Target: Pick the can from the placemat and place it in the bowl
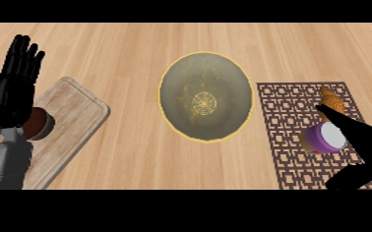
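Head view shows the can (325, 137) standing just left of the right hand (354, 143), which is spread and holds nothing.

My right hand (356, 147) is black; the can (327, 136) purple, white-topped; the placemat (291, 108) brown lattice; the bowl (181, 88) olive, gold-rimmed.

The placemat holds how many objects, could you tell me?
2: the can beside the right hand, a brown pastry at the top of the placemat; the hand may hide others.

Right side of can (323, 138) behind right hand (359, 146), itself partly off-frame.
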`<state>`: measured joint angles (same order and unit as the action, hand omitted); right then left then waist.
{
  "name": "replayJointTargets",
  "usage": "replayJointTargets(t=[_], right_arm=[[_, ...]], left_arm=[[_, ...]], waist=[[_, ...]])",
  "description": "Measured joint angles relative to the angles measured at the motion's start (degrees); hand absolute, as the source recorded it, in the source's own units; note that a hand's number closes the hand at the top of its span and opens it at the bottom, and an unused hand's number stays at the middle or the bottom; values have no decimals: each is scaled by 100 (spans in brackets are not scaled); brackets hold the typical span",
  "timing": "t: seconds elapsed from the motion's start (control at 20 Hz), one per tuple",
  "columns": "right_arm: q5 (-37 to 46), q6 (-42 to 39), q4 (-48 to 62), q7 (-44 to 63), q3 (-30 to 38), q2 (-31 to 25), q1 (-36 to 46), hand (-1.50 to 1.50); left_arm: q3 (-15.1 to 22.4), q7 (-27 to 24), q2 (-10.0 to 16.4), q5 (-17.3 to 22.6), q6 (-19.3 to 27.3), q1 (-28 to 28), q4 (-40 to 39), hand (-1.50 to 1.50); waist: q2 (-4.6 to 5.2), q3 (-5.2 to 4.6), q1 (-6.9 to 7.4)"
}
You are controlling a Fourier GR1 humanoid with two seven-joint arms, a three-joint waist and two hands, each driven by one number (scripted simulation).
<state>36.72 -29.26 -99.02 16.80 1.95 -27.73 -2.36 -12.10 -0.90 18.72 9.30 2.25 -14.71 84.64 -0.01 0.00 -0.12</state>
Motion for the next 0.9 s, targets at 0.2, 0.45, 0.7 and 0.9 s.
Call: replayJointTargets(t=[0.2, 0.45, 0.7, 0.9], right_arm=[[258, 150, 370, -166, 57, 128, 65, -150], [563, 344, 657, -359, 50, 232, 189, 150], [802, 784, 1002, -876, 118, 260, 426, 150], [993, 1011, 1040, -1175, 173, 279, 387, 150]], left_arm=[[-73, 125, 30, 41, -99, 94, 209, 0], [-69, 12, -45, -59, -98, 19, 61, 0], [-73, 26, -76, -121, -87, -54, -4, 0], [-107, 142, -74, -124, -115, 47, 194, 0]], waist=[[-13, -16, 11], [-34, -45, 9], [-37, -50, 10], [-35, -42, 13]])
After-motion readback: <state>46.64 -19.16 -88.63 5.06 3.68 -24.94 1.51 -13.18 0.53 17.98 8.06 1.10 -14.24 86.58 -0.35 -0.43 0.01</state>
